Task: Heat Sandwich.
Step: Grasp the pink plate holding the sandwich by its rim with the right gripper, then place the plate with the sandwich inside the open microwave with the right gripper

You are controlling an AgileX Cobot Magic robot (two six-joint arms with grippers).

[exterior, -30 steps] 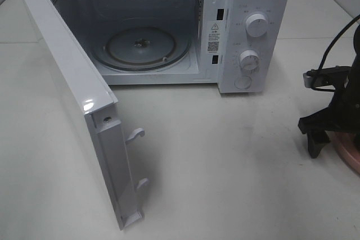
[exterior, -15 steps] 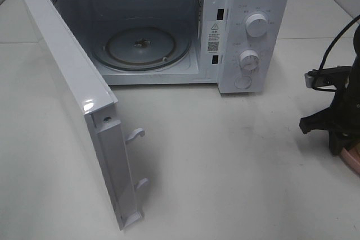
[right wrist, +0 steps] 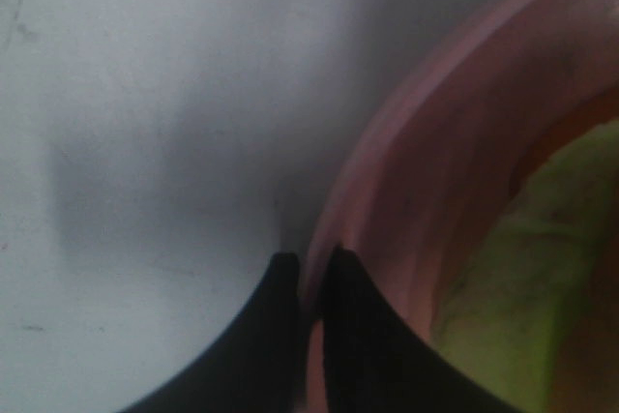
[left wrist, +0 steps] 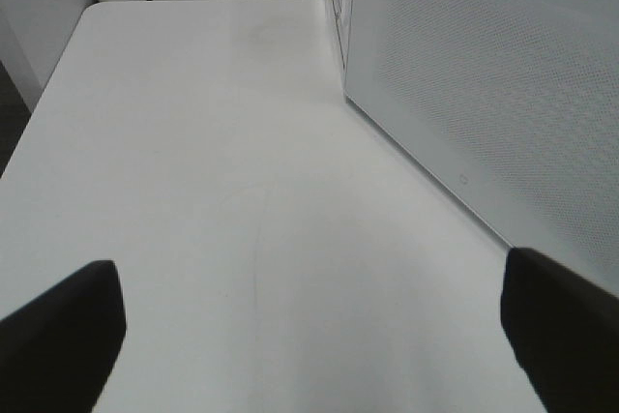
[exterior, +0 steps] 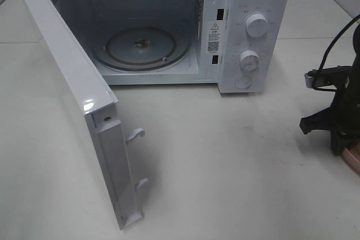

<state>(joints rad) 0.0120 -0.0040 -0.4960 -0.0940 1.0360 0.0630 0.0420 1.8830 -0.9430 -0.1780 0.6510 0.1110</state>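
Observation:
The sandwich shows only in the right wrist view, as a yellow-green patch (right wrist: 527, 278) lying on the pink plate (right wrist: 426, 171). My right gripper (right wrist: 311, 282) is shut on the plate's rim, one finger (right wrist: 266, 345) outside it and one inside. In the high view the right gripper (exterior: 339, 139) stands at the table's right edge, over a sliver of the plate (exterior: 353, 159); the sandwich is out of that frame. My left gripper (left wrist: 309, 336) is open and empty, low over the bare table beside the microwave door (left wrist: 503, 94).
The white microwave (exterior: 250, 4) stands at the back with its door (exterior: 73, 94) swung wide open toward the front left. Its glass turntable (exterior: 140, 46) carries nothing. Open tabletop (exterior: 236, 161) lies between the microwave and the right gripper.
The right gripper's fingers have drawn together onto the plate's rim and shifted slightly right. The microwave and door have not moved.

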